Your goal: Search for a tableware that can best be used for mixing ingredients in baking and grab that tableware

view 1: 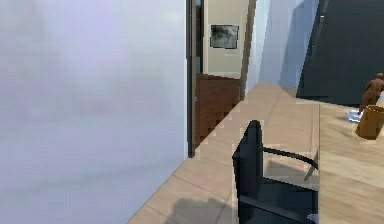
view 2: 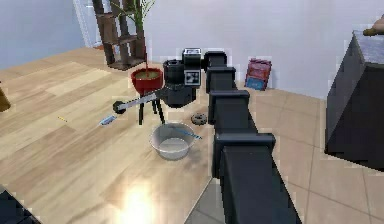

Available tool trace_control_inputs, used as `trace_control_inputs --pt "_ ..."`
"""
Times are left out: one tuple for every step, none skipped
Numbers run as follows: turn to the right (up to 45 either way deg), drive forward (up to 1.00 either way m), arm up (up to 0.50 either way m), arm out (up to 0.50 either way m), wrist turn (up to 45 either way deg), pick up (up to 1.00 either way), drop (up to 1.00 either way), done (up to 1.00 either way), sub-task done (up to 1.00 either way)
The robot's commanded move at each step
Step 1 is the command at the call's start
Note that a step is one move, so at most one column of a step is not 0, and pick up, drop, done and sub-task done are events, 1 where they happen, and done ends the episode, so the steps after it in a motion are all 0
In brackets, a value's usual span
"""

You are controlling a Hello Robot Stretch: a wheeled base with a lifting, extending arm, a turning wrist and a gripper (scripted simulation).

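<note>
1. Grey metal, round and shallow: the bowl point(view 2: 173, 141) sits upright on the light wood desk point(view 2: 60, 165), near the desk edge that faces the arm. A thin blue stick shows across its inside and over its right rim.
2. Red and rounded, a pot point(view 2: 147, 78) stands farther out than the bowl and is filled with something brown nearly to its rim. Thin dark legs show beneath it. I cannot tell whether it rests on the desk or beyond the desk's far edge.
3. Just beside the bowl, between it and the arm, lies a small dark ring point(view 2: 197, 120). A small blue thing point(view 2: 106, 121) lies on the wood toward the arm side view's left.
4. Dark and square, the arm point(view 2: 240, 150) rises from the arm side view's bottom edge, passes the bowl on its right and ends at two white marked squares point(view 2: 192, 55).
5. From its dark body the hand point(view 2: 122, 105) points toward that view's left. Its thin fingers point(view 2: 140, 101) lie nearly level across the pot's legs and above the blue thing. In the picture it stands up and left of the bowl, with a gap between them. It is grasping nothing; only the pot and the wood lie behind it.
6. In the forward view the desk point(view 1: 345, 165) fills the lower right, with a dark chair point(view 1: 262, 170) at its near edge. A brown figure point(view 1: 372, 92) and a blue-and-white thing point(view 1: 370, 122) stand on the desk at the forward view's right edge.
</note>
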Motion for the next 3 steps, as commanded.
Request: trace_control_inputs --pt "0.0 0.00 0.00 0.00 24.0 0.00 0.00 0.00 0.00" --pt "0.0 0.00 -0.24 0.00 0.0 0.00 0.00 0.00 0.00" --pt "0.0 0.00 0.00 0.00 0.0 1.00 0.00 0.00 0.00"
